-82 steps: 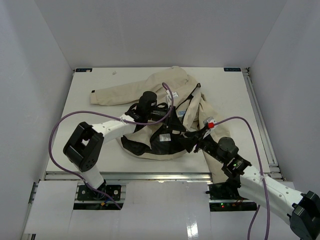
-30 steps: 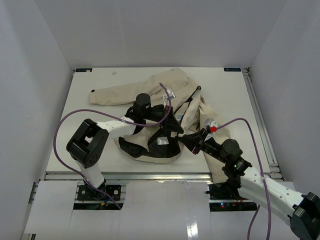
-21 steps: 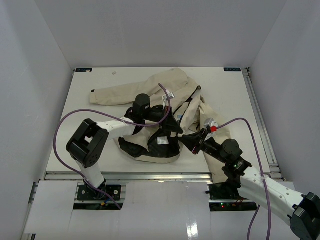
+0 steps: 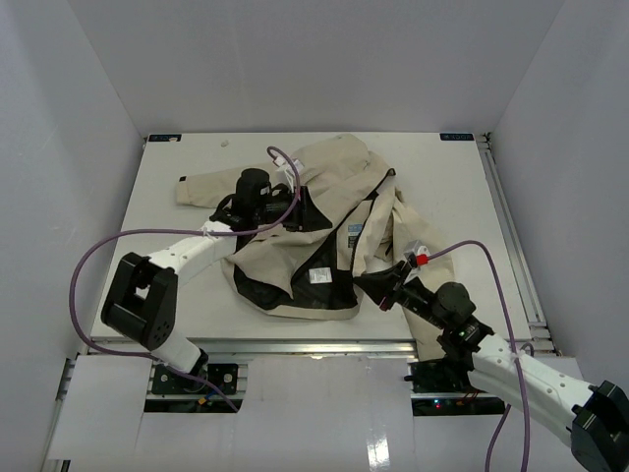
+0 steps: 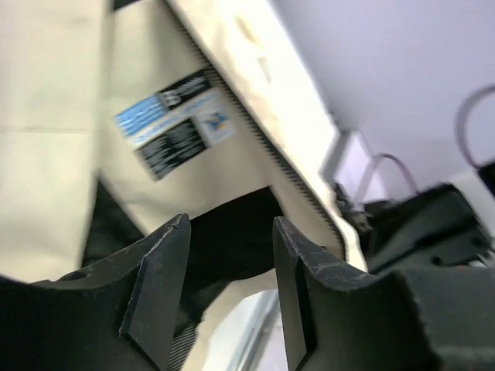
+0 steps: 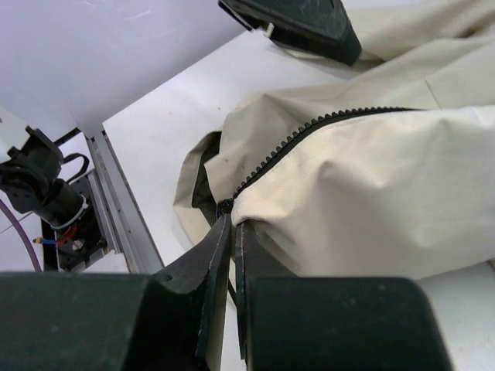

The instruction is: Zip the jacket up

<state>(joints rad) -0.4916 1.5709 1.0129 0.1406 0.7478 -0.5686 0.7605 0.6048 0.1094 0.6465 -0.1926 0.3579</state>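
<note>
The cream-beige jacket (image 4: pixel 334 187) lies crumpled on the white table, front open, black lining (image 4: pixel 314 285) and labels (image 5: pixel 174 124) showing. Its dark zipper teeth (image 6: pixel 309 127) run along the edge in the right wrist view. My right gripper (image 6: pixel 232 224) is shut on the jacket's lower zipper end at the hem; in the top view it (image 4: pixel 393 278) sits at the jacket's near right corner. My left gripper (image 5: pixel 230 232) is open and empty above the lining and the other zipper edge (image 5: pixel 294 174); in the top view it (image 4: pixel 295 205) hovers over the jacket's middle.
The table's near edge with a metal rail (image 4: pixel 295 346) lies just below the jacket. White walls enclose the table on three sides. A left sleeve (image 4: pixel 201 190) stretches toward the far left. Purple cables (image 4: pixel 98 256) trail from both arms.
</note>
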